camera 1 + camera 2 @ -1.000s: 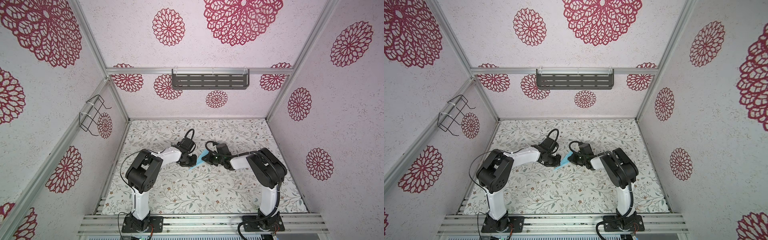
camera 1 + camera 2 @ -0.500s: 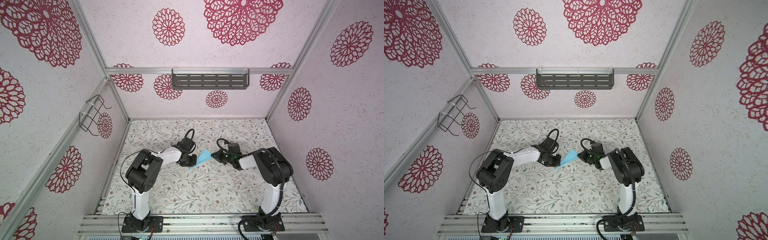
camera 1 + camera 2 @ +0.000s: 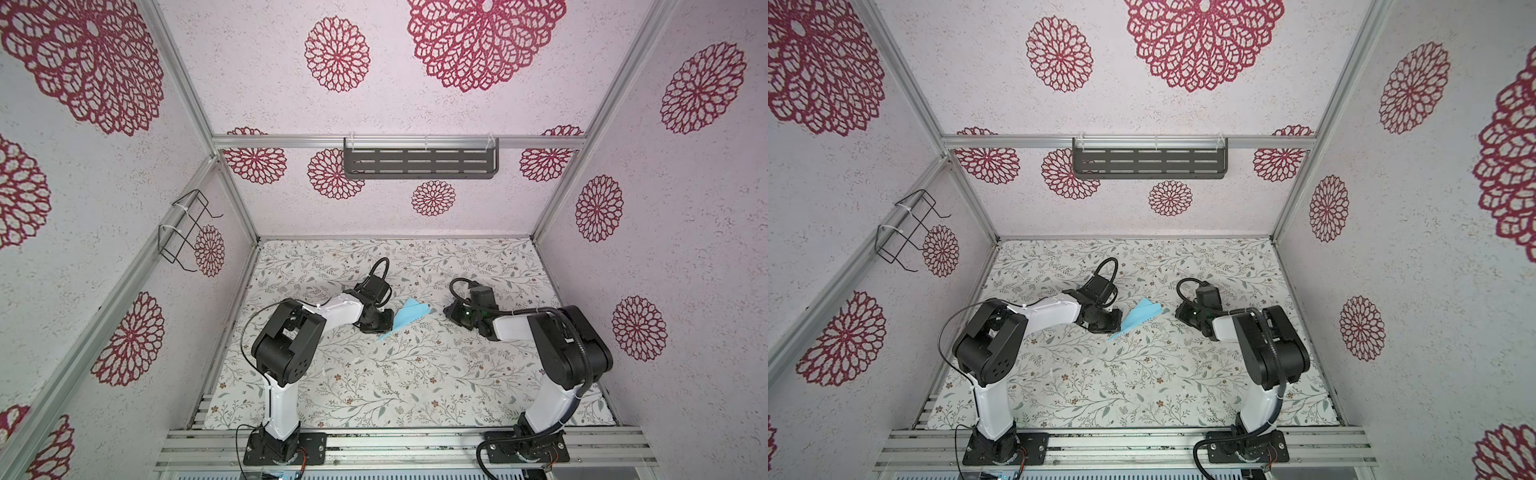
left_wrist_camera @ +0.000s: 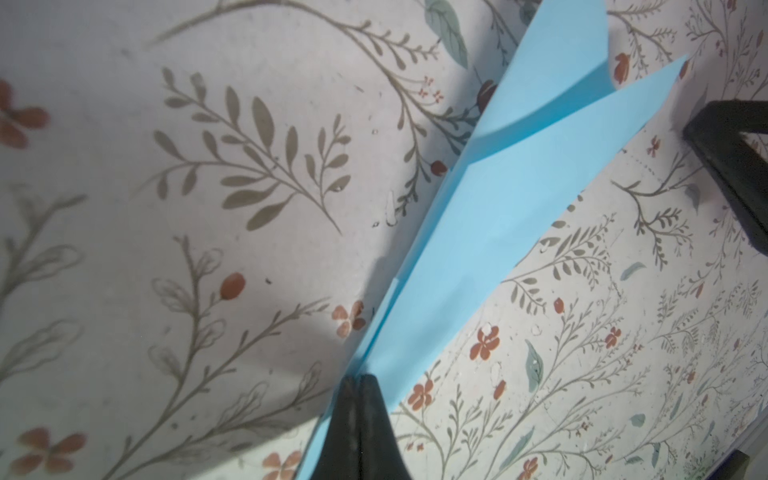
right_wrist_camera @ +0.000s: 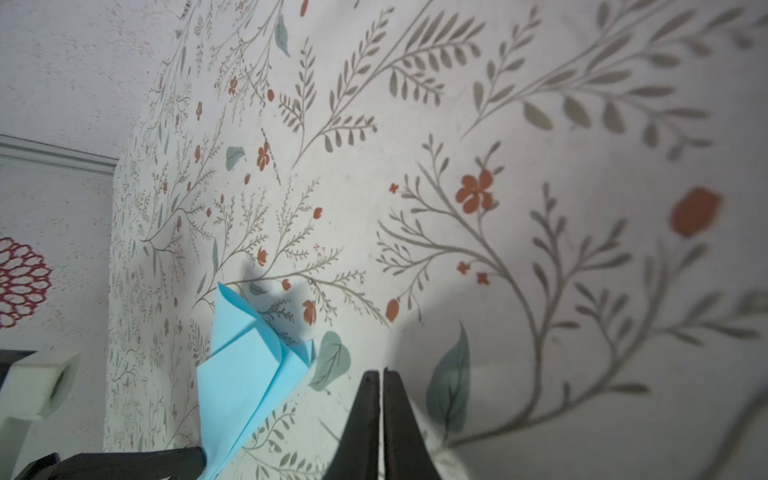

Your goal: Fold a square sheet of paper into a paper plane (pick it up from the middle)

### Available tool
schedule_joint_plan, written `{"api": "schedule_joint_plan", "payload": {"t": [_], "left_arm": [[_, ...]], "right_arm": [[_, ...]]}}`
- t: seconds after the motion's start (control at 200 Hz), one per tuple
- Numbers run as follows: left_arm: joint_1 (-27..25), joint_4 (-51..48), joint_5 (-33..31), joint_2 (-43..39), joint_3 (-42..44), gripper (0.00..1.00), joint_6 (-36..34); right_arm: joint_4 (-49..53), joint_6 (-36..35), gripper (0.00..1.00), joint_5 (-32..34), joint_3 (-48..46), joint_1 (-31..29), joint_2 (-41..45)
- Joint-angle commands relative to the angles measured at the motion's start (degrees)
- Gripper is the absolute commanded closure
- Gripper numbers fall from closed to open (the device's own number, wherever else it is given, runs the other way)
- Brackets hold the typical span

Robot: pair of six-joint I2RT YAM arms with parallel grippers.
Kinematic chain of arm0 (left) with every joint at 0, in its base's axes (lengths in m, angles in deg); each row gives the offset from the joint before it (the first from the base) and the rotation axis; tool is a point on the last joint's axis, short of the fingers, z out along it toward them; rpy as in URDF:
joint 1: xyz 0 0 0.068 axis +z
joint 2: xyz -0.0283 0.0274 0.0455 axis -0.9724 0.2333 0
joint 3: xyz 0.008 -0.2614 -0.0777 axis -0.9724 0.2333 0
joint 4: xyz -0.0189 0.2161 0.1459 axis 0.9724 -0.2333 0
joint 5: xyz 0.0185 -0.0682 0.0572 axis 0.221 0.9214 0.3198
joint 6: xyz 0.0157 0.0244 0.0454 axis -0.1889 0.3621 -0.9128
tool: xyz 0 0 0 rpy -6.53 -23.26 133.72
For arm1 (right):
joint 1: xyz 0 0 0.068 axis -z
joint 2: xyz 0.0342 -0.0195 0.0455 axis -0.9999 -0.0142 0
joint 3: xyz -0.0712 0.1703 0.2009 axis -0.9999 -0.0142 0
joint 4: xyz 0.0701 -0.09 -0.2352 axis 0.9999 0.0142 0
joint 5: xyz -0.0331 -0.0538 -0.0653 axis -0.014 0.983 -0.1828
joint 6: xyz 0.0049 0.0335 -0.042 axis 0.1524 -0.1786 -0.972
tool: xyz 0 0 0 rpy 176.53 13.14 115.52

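Closest in the left wrist view, the left gripper has its jaws closed on the paper plane, pinching only a narrow strip of its light-blue edge towards the pointed end. That hold looks slight. A pull or a twist of the arm could let the thin paper slide out, or crumple it right at the pinch.

Past the fingertips the body of the plane stretches away low over the floral table. In both top views it lies about mid-table, between the two arms. If the left arm moves sideways at this height, the nose may drag on the surface and get blunted.

Farther along, at the tail, one flap curls up and away from the layer beneath it. The crease there seems soft, so the fold could spring open once nothing presses it.

Beyond the tail waits the right gripper, clear of the paper. Its jaws are all but together, with only a hairline between them, and they hold nothing. Should it advance like that, it would shove and buckle the tail rather than take it.
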Motion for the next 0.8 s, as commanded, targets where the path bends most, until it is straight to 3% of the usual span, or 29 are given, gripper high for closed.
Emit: {"api": "schedule_joint_plan", "payload": {"t": [0.0,0.19,0.29,0.49,0.625,0.796], "left_arm": [[-0.6,-1.5,2.2,-3.0,-1.5,0.97,-0.6],[-0.4,1.4,3.9,-10.0,-2.1,0.74,0.7],[-0.1,2.0,1.9,-14.0,-0.7,0.59,1.4],[2.0,3.1,-4.1,-22.4,4.0,0.35,1.3],[4.2,4.7,-8.4,-26.7,7.8,0.26,1.3],[6.3,6.6,-11.4,-29.4,11.6,0.20,1.3]], "right_arm": [[7.0,-4.9,0.85,5.4,1.8,-1.2,6.0],[12.2,-5.5,0.69,9.8,2.9,-4.8,10.9],[15.4,-4.2,0.58,14.3,3.6,-7.8,13.4],[21.4,-0.3,0.49,21.6,5.7,-13.8,17.6],[22.9,4.5,0.40,23.8,6.1,-18.5,17.8],[22.0,13.1,0.36,24.2,4.7,-21.9,17.2]]}}
